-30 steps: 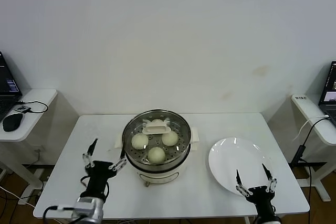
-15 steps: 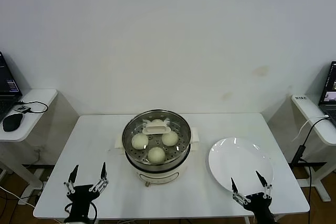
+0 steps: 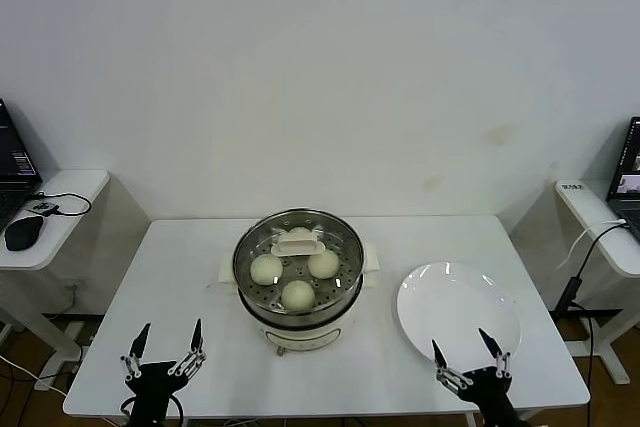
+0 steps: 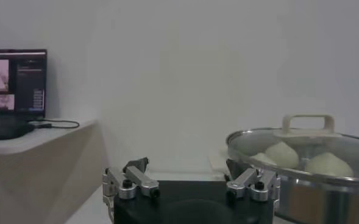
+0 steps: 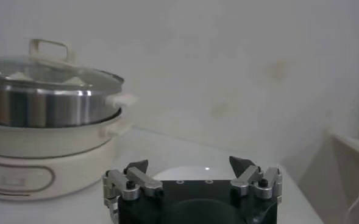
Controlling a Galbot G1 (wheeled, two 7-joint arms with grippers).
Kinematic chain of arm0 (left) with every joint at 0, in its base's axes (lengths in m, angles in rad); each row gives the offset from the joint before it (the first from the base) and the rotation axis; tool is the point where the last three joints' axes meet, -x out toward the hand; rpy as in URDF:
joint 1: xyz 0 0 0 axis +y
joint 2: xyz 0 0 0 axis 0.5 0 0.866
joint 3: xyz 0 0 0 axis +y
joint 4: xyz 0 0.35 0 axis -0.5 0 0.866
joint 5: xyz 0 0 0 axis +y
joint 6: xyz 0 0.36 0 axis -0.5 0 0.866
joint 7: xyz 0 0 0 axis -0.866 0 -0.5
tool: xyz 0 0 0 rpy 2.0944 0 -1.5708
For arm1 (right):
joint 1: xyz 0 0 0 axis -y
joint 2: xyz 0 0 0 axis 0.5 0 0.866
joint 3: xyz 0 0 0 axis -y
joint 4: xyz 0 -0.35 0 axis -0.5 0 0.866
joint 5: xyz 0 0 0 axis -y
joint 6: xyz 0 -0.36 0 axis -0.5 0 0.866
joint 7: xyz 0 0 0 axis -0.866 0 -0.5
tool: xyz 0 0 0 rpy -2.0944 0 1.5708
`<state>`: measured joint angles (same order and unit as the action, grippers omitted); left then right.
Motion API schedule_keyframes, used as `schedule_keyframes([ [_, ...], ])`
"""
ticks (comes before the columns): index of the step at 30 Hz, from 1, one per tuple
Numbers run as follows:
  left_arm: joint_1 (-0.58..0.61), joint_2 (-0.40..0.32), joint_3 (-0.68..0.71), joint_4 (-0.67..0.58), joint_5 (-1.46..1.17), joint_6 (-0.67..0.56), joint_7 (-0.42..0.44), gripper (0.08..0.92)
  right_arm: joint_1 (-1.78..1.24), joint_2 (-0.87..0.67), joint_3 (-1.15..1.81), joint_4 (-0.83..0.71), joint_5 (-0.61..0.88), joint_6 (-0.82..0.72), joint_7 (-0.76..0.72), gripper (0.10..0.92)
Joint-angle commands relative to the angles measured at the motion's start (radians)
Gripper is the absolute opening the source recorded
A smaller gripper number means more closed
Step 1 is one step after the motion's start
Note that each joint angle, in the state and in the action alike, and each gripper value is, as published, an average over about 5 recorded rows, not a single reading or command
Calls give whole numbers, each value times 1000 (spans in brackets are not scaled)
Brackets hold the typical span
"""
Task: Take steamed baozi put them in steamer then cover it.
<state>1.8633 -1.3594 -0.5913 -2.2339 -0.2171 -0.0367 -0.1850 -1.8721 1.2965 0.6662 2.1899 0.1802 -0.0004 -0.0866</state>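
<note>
The steel steamer [image 3: 298, 287] stands mid-table on its cream-white base, covered by a glass lid with a white handle [image 3: 298, 241]. Three baozi [image 3: 266, 269] [image 3: 323, 263] [image 3: 298, 294] show through the lid; a fourth is hidden under the handle. My left gripper [image 3: 163, 349] is open and empty at the table's front left edge. My right gripper [image 3: 466, 354] is open and empty at the front right, by the plate's near rim. The left wrist view shows the lidded steamer [image 4: 301, 182] beyond the left gripper [image 4: 188, 173]. The right wrist view shows the steamer [image 5: 45, 109] beyond the right gripper [image 5: 191, 170].
An empty white plate [image 3: 458, 315] lies right of the steamer. Side tables flank the work table: the left one [image 3: 45, 217] carries a mouse and cable, the right one [image 3: 600, 227] a laptop. A white wall stands behind.
Both grippers have drawn back from the table toward its front edge; the left one lowered and left the steamer's side. The steamer, lid and plate have not moved.
</note>
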Motion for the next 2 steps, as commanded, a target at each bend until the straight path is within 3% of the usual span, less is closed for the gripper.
schedule_keyframes([
  [1, 9, -20, -15, 9, -37, 22, 8, 823, 9, -7, 3, 29, 149, -31, -47, 823],
  [2, 9, -20, -15, 11, -39, 22, 6, 823, 10, -6, 2, 30, 148, -28, -48, 823],
])
